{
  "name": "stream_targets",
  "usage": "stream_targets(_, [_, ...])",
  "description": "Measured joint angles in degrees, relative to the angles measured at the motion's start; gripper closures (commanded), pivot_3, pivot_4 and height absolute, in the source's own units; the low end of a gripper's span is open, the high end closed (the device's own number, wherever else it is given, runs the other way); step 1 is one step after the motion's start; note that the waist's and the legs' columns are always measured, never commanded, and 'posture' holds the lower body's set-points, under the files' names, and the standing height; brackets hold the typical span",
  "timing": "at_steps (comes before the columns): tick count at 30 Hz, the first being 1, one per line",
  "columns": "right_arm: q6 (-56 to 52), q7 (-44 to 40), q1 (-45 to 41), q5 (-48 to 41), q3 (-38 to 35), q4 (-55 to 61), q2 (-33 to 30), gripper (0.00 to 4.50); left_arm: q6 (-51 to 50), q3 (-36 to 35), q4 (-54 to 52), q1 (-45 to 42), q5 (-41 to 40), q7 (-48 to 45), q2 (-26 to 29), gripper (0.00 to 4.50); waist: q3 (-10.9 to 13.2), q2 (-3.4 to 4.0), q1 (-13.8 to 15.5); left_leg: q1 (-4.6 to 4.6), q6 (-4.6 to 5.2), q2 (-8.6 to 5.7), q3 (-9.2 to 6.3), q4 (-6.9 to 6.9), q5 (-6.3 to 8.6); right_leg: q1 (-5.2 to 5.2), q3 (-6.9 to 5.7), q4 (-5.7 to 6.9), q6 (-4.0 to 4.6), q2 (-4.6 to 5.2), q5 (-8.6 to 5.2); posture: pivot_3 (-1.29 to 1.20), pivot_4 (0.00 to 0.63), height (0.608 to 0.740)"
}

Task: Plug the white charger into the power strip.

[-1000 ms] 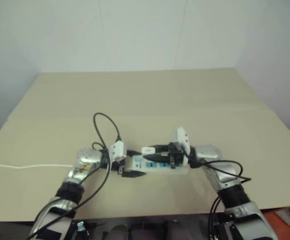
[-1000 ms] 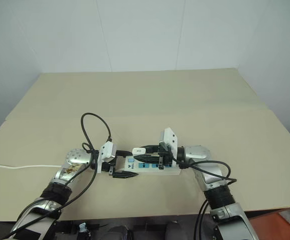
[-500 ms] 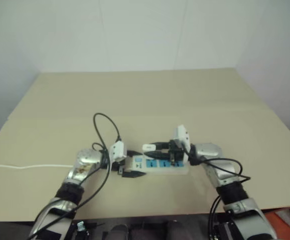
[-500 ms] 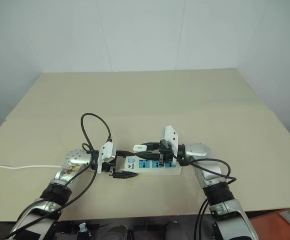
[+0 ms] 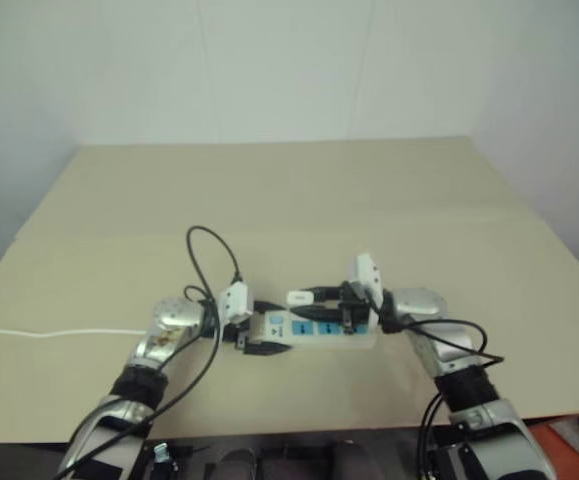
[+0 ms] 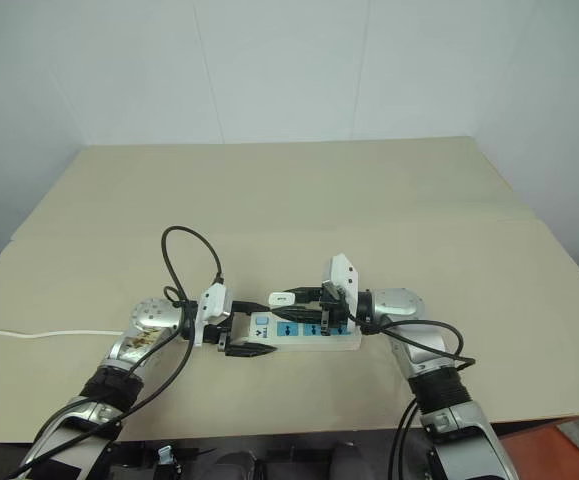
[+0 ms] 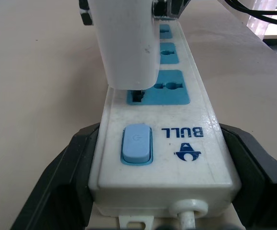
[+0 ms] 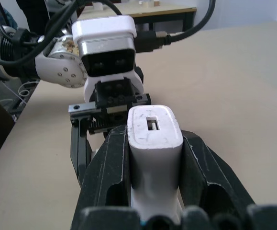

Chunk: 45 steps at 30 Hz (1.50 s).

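The right hand point(image 6: 304, 302) gripped the white charger point(image 6: 282, 298) tightly, poised just above the blue socket nearest the switch of the power strip point(image 6: 304, 334). The left hand point(image 6: 252, 326) straddled the strip's switch end on the table point(image 6: 269, 190), fingers spread against its sides. The charger sat at about the same height as a second before.

looks like a lab/test room: bare beige table point(image 6: 289, 190) against plain white walls point(image 6: 289, 60), far-off workbench point(image 8: 143, 8) behind
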<state>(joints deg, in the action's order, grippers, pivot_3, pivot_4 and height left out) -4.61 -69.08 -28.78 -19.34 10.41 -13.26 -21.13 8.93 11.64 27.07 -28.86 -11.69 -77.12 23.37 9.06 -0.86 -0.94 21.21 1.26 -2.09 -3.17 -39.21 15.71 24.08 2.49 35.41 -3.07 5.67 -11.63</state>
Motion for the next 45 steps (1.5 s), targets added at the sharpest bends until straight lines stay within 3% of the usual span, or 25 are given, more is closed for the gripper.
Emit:
stream_targets(12, [6.8, -1.8, -0.1, 0.5, 0.6, -5.6, 0.2, 3.39, -0.2, 0.2, -0.1, 0.0, 0.3, 0.2, -0.2, 1.21, 0.0, -0.01, 0.1, -0.12, 0.00, 0.00, 0.02, 0.00, 0.00, -0.16, -0.01, -0.05, 0.00, 0.00, 0.00, 0.00, 0.150, 0.740])
stream_targets(17, [8.2, -3.5, -1.6, 0.5, 1.7, -9.7, 0.2, 3.39, -0.5, 0.5, -0.1, 0.5, 0.6, 0.9, -0.2, 1.21, -0.1, -0.03, 0.0, -1.08, 0.03, 0.04, 0.01, 0.29, 0.03, -1.22, -0.05, -0.41, -0.03, -0.02, -0.03, 0.00, 0.150, 0.740])
stream_targets(23, [8.3, -4.7, -2.7, 0.3, 2.2, -12.1, 0.3, 3.39, -0.9, 0.7, -0.3, 0.9, 0.7, 1.5, -0.2, 1.21, -0.2, -0.05, 0.0, -1.38, 0.03, 0.07, -0.07, 0.31, 0.04, -1.51, -0.05, -0.44, -0.04, -0.03, -0.04, 0.00, 0.150, 0.740])
stream_targets(45, [12.2, -6.3, -2.5, 0.2, 3.7, -14.9, -0.5, 3.39, -1.6, 1.3, -1.5, 2.2, 0.8, 2.5, 0.0, 1.21, -1.0, -0.27, 0.1, -1.85, -0.04, 0.09, -0.14, 0.44, 0.30, -1.90, -0.04, -0.43, -0.05, -0.01, -0.44, 0.00, 0.150, 0.740])
